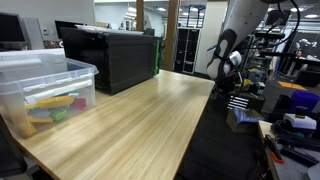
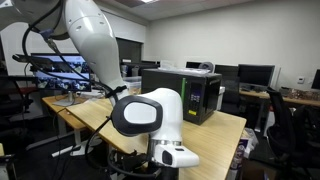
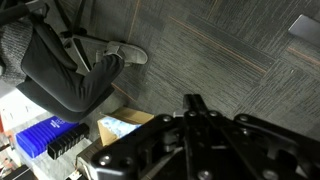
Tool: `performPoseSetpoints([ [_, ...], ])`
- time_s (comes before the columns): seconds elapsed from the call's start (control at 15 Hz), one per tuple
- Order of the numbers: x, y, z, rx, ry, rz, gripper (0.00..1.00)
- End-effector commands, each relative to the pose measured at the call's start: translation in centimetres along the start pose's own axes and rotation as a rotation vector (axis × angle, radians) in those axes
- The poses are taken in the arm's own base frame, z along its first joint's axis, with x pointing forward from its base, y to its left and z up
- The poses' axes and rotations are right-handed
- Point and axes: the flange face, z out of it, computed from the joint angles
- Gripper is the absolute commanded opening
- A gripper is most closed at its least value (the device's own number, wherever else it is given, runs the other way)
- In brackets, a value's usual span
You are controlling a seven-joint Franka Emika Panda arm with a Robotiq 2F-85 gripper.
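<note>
In the wrist view my gripper (image 3: 193,99) hangs over grey carpet (image 3: 220,50), its two black fingers pressed together with nothing between them. It is off the side of the wooden table (image 1: 140,115), touching nothing. The white arm (image 2: 150,115) fills the foreground in an exterior view and reaches down beside the table edge (image 1: 228,60). Nearest below the gripper are a cardboard box (image 3: 125,127) and a blue box (image 3: 50,138) on the floor.
A seated person's leg (image 3: 60,70) and shoe (image 3: 122,53) are close on the floor. On the table stand a clear plastic bin (image 1: 45,90) with coloured items and a black box (image 1: 115,55). Desks, cables and equipment (image 1: 285,100) crowd the side by the arm.
</note>
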Motion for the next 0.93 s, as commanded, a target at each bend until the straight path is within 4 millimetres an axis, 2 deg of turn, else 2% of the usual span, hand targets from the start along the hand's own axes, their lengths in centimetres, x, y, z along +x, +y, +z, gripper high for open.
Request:
performPoseSetpoints([
  [0.0, 1.4, -2.6, -1.3, 0.047, 0.03, 0.034, 0.02],
  [0.47, 2.1, -2.1, -1.2, 0.039, 0.049, 0.043, 0.02],
  [0.73, 3.3, -1.5, -1.4, 0.038, 0.058, 0.061, 0.02],
  [0.87, 2.7, -1.9, -1.2, 0.027, 0.027, 0.033, 0.02],
])
